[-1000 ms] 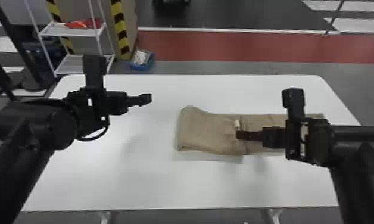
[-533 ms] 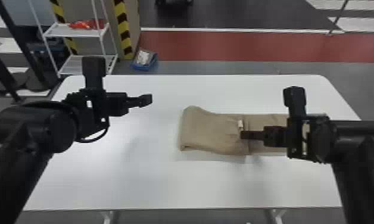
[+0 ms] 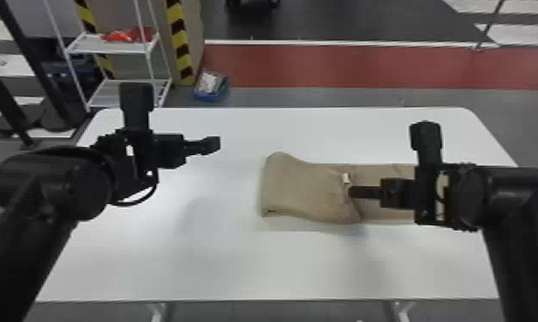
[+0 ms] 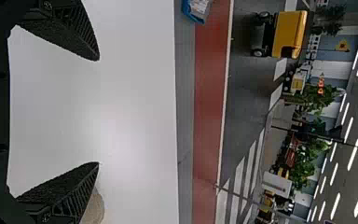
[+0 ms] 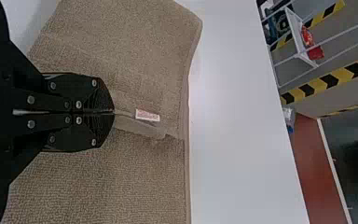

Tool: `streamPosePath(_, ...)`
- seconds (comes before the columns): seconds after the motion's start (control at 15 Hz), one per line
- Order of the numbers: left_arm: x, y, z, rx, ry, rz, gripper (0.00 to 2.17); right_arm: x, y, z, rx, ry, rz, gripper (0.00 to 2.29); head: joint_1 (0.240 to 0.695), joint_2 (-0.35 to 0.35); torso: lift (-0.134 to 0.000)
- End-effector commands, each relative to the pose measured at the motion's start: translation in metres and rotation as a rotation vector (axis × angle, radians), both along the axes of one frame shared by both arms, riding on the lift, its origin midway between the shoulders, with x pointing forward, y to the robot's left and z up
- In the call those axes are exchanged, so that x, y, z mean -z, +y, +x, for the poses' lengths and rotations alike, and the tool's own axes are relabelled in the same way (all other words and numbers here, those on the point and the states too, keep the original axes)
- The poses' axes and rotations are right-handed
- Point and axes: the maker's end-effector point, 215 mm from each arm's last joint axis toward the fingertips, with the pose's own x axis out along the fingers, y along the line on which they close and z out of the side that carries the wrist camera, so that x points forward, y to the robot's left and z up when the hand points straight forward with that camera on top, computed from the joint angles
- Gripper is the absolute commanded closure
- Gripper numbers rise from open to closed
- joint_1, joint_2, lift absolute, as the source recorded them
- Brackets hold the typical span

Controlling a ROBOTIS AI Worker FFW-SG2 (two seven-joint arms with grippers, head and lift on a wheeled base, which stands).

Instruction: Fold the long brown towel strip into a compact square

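The brown towel strip [image 3: 302,188] lies on the white table, its left part folded over to the right on top of the rest. My right gripper [image 3: 350,192] is at the flap's end edge, beside a small white label [image 3: 346,178]. In the right wrist view my right gripper [image 5: 113,112] is shut on that edge of the towel [image 5: 135,56]. My left gripper [image 3: 216,144] is above the table, left of the towel. Its fingers stand wide open in the left wrist view, the gripper [image 4: 98,111] holding nothing; a bit of towel [image 4: 96,210] shows past one finger.
Bare tabletop [image 3: 238,265] spreads in front of the towel and to its left. Beyond the table's far left corner stand a white shelf rack [image 3: 109,46] and a blue box [image 3: 211,87] on the floor.
The head view has shifted a little, so table and towel appear slightly farther right. My right gripper and the flap's end edge have moved slightly rightward; the left arm looks nearly still.
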Motion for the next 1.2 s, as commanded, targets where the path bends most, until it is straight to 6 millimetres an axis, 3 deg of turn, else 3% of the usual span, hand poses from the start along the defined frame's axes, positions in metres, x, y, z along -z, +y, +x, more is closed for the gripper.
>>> streamPosePath(0.0, -0.002, 0.005, 0.001, -0.008, 0.004, -0.005, 0.09, -0.012, 0.004, -0.003, -0.01, -0.007, 0.016, 1.2, 0.695, 0.004, -0.12)
streamPosePath(0.2, -0.003, 0.008, 0.002, -0.015, 0.004, -0.01, 0.09, -0.028, 0.005, -0.002, -0.017, -0.041, 0.028, 1.2, 0.695, 0.015, -0.12)
streamPosePath(0.4, -0.001, 0.008, 0.0, -0.015, 0.011, -0.01, 0.09, -0.051, -0.002, 0.012, -0.007, -0.09, 0.055, 1.2, 0.695, 0.017, -0.12)
streamPosePath(0.53, -0.002, 0.012, 0.001, -0.021, 0.009, -0.008, 0.09, -0.077, -0.023, 0.022, 0.013, -0.14, 0.082, 1.2, 0.695, 0.014, -0.12)
streamPosePath(0.73, -0.003, 0.022, 0.003, -0.04, 0.006, -0.01, 0.09, -0.105, -0.076, 0.023, 0.064, -0.222, 0.128, 1.2, 0.689, -0.003, -0.12)
streamPosePath(1.07, 0.001, 0.017, 0.002, -0.037, 0.013, 0.003, 0.09, -0.124, -0.191, -0.004, 0.199, -0.294, 0.158, 1.2, 0.669, -0.081, -0.12)
streamPosePath(1.13, 0.003, 0.015, 0.001, -0.033, 0.017, 0.005, 0.09, -0.137, -0.215, -0.006, 0.229, -0.333, 0.155, 1.2, 0.668, -0.115, -0.12)
